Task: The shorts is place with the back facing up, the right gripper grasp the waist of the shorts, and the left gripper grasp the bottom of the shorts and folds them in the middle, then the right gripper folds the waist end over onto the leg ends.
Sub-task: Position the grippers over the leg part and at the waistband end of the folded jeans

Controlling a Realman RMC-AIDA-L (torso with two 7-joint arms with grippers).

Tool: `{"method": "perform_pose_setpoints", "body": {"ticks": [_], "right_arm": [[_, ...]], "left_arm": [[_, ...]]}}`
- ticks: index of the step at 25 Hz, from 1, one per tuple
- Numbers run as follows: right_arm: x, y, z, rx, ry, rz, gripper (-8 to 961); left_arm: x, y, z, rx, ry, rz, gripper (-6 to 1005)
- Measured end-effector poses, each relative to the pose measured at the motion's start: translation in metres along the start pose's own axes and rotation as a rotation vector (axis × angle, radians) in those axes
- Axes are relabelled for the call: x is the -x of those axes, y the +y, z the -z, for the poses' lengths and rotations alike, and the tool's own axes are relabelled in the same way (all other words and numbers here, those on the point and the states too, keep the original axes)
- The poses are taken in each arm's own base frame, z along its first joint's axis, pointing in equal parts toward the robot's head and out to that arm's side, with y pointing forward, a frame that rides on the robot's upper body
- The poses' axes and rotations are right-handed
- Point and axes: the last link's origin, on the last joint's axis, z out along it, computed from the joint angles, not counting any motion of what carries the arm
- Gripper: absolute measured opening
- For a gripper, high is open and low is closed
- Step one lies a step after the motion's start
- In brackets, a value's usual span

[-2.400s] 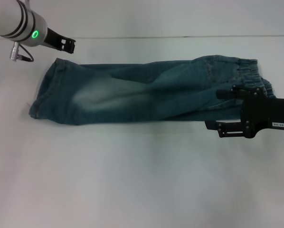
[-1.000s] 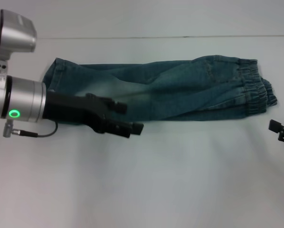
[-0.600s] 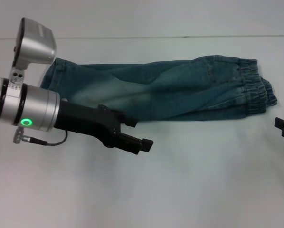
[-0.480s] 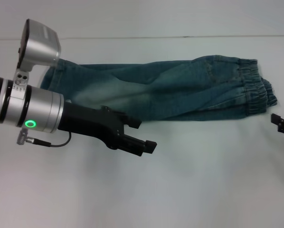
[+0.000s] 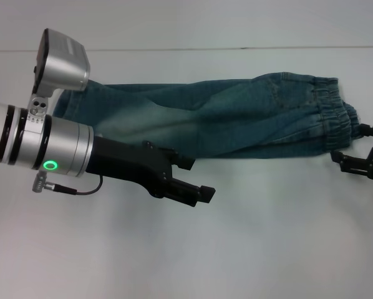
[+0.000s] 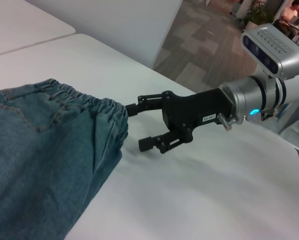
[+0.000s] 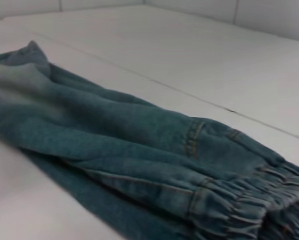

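The white table [image 5: 249, 249] was smooth and matte, and across its far half lay the shorts [image 5: 211, 121], a long band of blue-green washed denim folded lengthwise into one narrow strip. Its long axis ran side to side in the head view, with a faded pale patch toward the robot's left and soft diagonal creases through the middle. The waist of the shorts [image 5: 336, 118], a gathered elastic band stitched in rows and puckered into ruffles, pointed to the robot's right; the leg ends [image 5: 65, 103] pointed left, partly hidden behind the left arm's silver wrist.

The left gripper [image 5: 196, 180] was black and angular and hung at the near edge of the denim, around the middle of its length, fingers spread apart and holding nothing. The right gripper [image 5: 352, 146] sat just beside the waistband, its fingers likewise apart and empty.

The left wrist view showed the right gripper whole, one finger [image 6: 144, 102] level with the ruffled band and one finger [image 6: 149, 144] lower near the table. The right wrist view showed the denim and the white table around it, with an orange-stitched seam [image 7: 192, 137] ahead of the ruffles.
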Motion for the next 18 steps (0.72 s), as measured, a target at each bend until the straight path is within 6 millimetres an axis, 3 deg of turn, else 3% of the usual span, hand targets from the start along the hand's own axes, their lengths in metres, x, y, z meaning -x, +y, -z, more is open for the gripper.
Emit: {"method": "perform_pose_setpoints", "body": {"ticks": [11, 18], "right_arm": [[0.008, -0.001, -0.016, 0.044, 0.048, 0.062, 879], [0.008, 0.011, -0.018, 0.090, 0.032, 0.130, 863]], "left_arm": [[-0.002, -0.004, -0.001, -0.032, 0.019, 0.004, 920], [-0.006, -0.007, -0.002, -0.052, 0.025, -0.001, 918]]}}
